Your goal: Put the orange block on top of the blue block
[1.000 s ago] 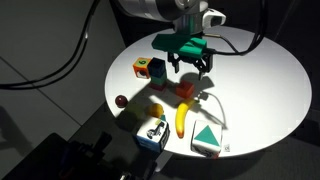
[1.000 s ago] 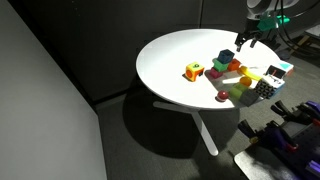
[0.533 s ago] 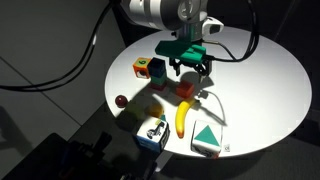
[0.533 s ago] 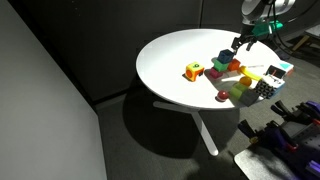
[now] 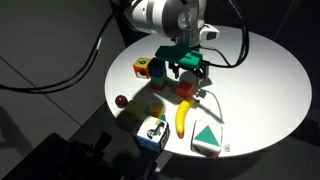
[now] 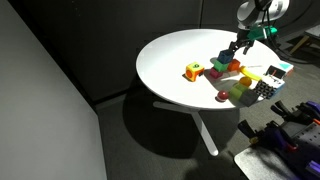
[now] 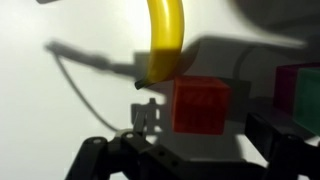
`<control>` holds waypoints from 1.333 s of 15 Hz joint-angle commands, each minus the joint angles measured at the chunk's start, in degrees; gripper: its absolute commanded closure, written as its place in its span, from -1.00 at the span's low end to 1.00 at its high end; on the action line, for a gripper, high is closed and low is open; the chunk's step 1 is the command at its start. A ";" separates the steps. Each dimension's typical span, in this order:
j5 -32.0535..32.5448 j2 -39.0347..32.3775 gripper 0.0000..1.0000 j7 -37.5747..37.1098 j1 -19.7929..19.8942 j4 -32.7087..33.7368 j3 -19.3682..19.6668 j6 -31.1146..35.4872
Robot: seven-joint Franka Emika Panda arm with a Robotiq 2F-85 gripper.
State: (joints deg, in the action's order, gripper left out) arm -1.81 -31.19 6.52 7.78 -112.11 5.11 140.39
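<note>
The orange block (image 7: 202,105) is a plain orange-red cube on the white table, just below the banana's tip in the wrist view. In an exterior view the orange block (image 5: 186,91) sits directly under my gripper (image 5: 190,70). My gripper (image 7: 190,150) is open and empty, with its dark fingers (image 7: 285,140) to either side of the block and apart from it. The blue block (image 5: 157,71), stacked on a green and a dark red one, stands to the left of the gripper in the exterior views. The green block (image 7: 303,95) shows at the right edge of the wrist view.
A banana (image 5: 182,120) lies in front of the orange block. A yellow-orange marked cube (image 5: 141,67) stands beside the blue block. A white box with a green triangle (image 5: 206,138), a patterned box (image 5: 152,132) and a dark red piece (image 5: 120,101) stand near the table's (image 5: 260,80) front edge.
The gripper has come down over the orange block. It has stayed open. The blocks and the banana have not moved.
</note>
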 commanded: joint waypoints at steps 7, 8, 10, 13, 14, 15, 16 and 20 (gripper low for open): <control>0.71 -4.17 -1.00 -1.81 -0.31 3.27 -0.24 -0.29; 0.71 -4.60 -1.00 -1.87 -0.31 3.64 -0.23 -0.34; 0.71 -5.49 -1.00 -1.95 -0.27 4.39 -0.21 -0.38; 0.83 -6.64 -0.50 -2.66 -0.45 5.52 0.04 -0.65; 0.94 -6.84 -0.48 -2.82 -0.54 5.73 0.11 -0.64; 0.90 -6.96 -0.32 -3.05 -0.57 5.96 0.14 -0.77; 0.82 -6.91 -0.17 -3.13 -0.53 6.17 0.10 -1.20; 0.84 -5.56 0.36 -3.49 -0.38 6.18 0.24 -2.57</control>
State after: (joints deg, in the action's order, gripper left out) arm -1.78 -37.53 4.59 7.58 -107.20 4.92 140.11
